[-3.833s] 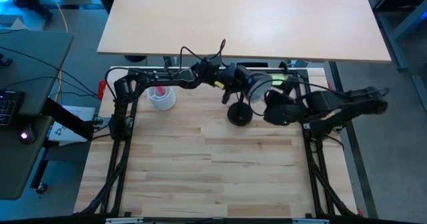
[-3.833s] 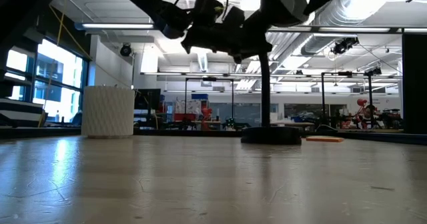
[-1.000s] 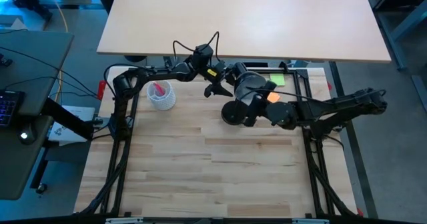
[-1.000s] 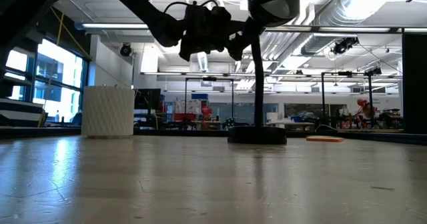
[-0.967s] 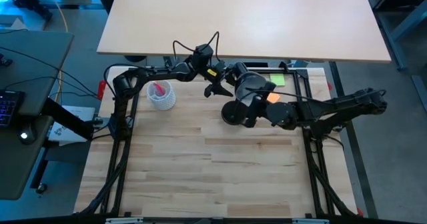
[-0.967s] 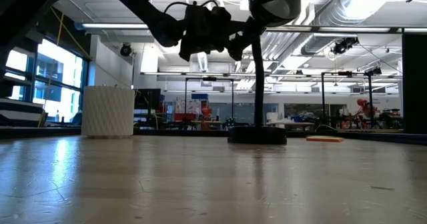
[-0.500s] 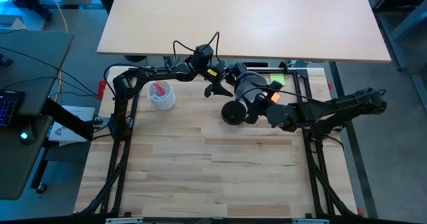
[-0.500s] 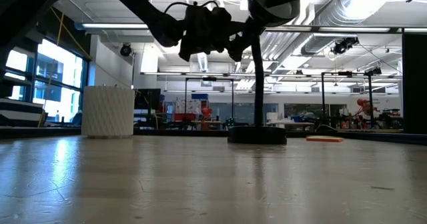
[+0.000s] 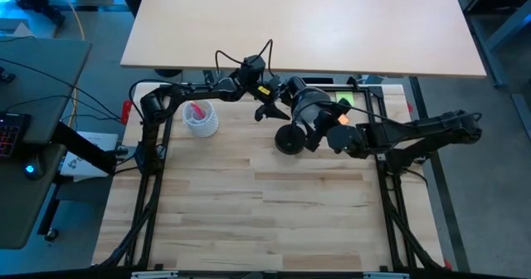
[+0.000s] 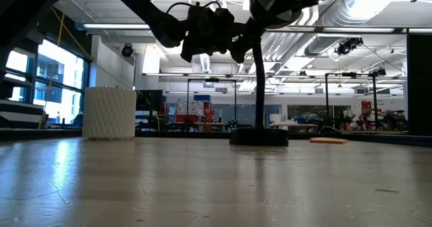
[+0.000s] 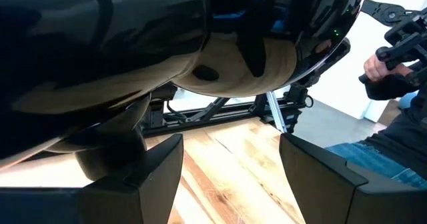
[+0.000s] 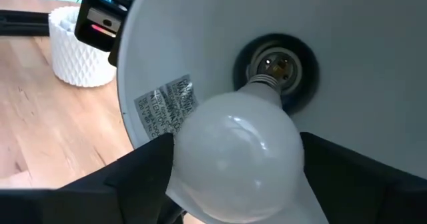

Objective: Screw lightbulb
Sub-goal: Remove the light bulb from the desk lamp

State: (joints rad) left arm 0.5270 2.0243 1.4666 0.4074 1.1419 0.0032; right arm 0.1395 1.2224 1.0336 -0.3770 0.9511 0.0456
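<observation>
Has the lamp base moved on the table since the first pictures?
Yes. In the high view the lamp base now sits slightly closer to the white cup than before.

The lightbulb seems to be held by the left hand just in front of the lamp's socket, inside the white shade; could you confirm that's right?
Not quite: the right hand holds the lightbulb, not the left, as the right wrist view shows. The rest stands: the bulb's base sits just in front of the socket, inside the lamp's white shade.
</observation>
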